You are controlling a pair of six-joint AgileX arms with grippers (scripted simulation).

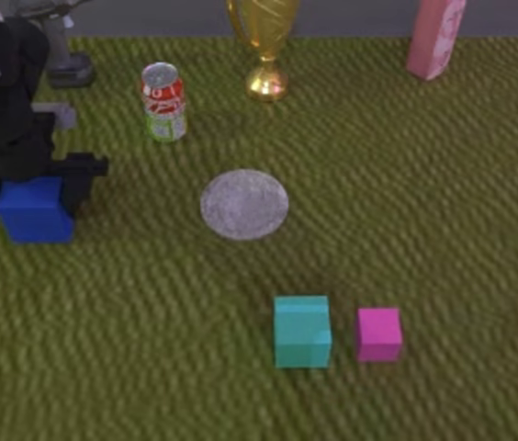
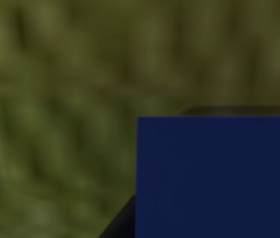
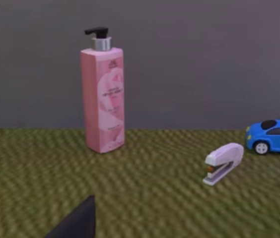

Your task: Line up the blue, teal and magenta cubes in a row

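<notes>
The blue cube (image 1: 34,219) sits at the table's far left, with my left gripper (image 1: 35,186) shut on it, a black finger against each side. It fills the lower part of the left wrist view as a dark blue cube (image 2: 214,178) with one finger (image 2: 122,223) against its side. The teal cube (image 1: 301,331) and the small magenta cube (image 1: 378,333) stand side by side, a small gap between them, near the front right of centre. My right arm is out of the top view. One of its fingers (image 3: 80,222) shows over bare mat, nothing held.
A grey disc (image 1: 244,204) lies flat mid-table. At the back stand a red soda can (image 1: 164,101), a gold trophy (image 1: 265,55) and a pink pump bottle (image 1: 435,37). The right wrist view also shows a white stapler (image 3: 223,162) and a blue toy car (image 3: 274,136).
</notes>
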